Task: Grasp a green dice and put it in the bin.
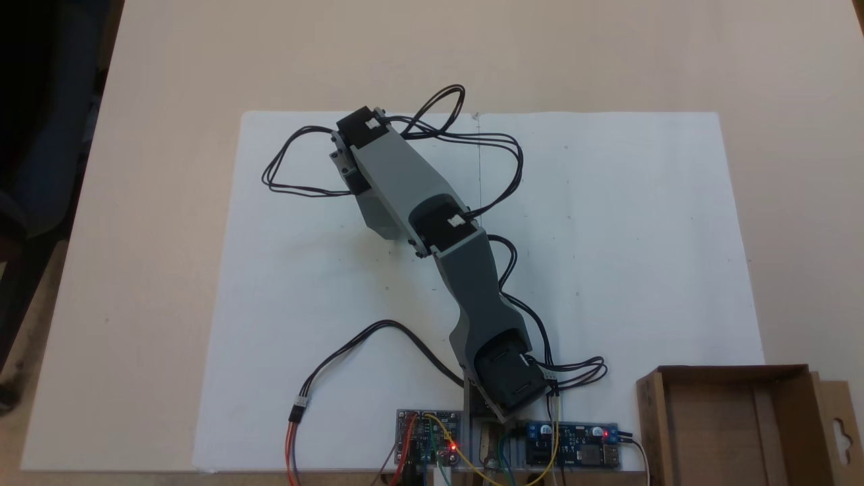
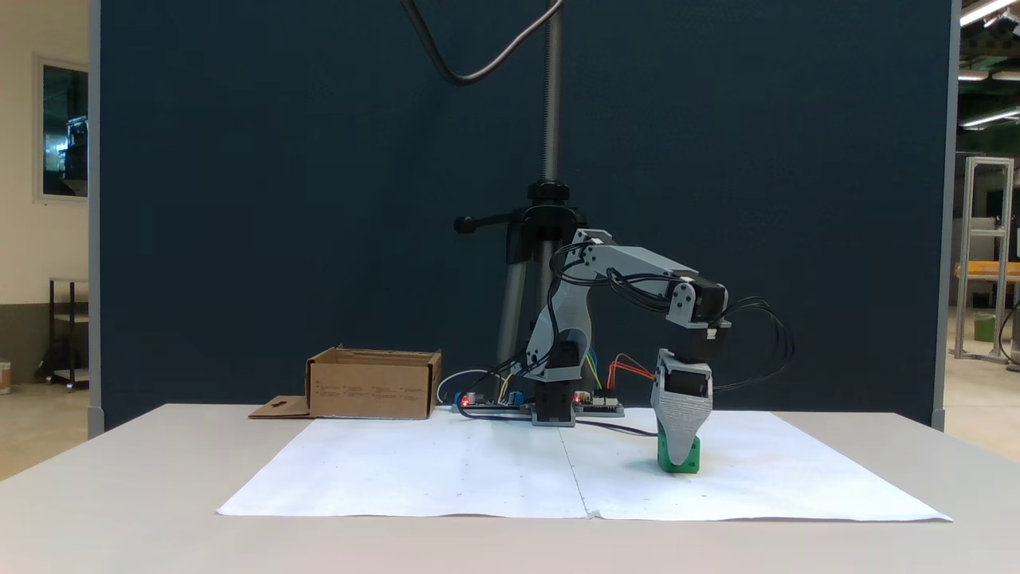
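The table (image 2: 119,494) is the broadest thing in both fixed views, with a white paper sheet (image 1: 641,236) laid over its middle; in the view from above the sheet's near edge is cut off behind the circuit boards (image 1: 432,445) at the bottom of the picture, while the side-on view shows wide bare table in front of the sheet and to its left and right. The arm (image 1: 405,196) stretches from its base at the bottom of the top-down view up and leftward across the sheet, and from there its own links hide everything beneath the wrist (the fingers and whatever lies under them cannot be made out). The bin (image 1: 729,425) sits at the lower right corner of that view, partly cut off by the frame, well apart from the arm's far end, its flap (image 1: 837,432) with the hang-hole off the sheet; in the side-on view it stands at the left, on the sheet's back corner. The side-on view alone reveals the gripper (image 2: 679,461), pointing straight down onto the sheet, its grey finger (image 2: 682,414) overlapping the green dice (image 2: 692,461), which rests on the paper right of the sheet's centre crease. The jaws lie one behind the other, so whether they are parted or clamped on the dice cannot be told.
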You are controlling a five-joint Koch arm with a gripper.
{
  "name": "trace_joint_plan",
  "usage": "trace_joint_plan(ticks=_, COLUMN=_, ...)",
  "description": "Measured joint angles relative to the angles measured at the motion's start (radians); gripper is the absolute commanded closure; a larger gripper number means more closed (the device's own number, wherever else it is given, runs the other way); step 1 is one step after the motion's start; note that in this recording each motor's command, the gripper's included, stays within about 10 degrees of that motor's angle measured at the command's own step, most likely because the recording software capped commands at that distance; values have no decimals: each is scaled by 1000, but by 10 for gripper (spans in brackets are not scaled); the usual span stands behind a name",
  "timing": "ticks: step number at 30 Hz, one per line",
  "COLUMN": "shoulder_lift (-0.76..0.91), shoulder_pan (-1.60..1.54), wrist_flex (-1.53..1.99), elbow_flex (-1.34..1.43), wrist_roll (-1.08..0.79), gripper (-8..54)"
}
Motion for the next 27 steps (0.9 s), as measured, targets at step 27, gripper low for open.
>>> trace_joint_plan(ticks=27, shoulder_lift=-32, shoulder_pan=-12, wrist_flex=0, elbow_flex=0, wrist_roll=0, gripper=99)
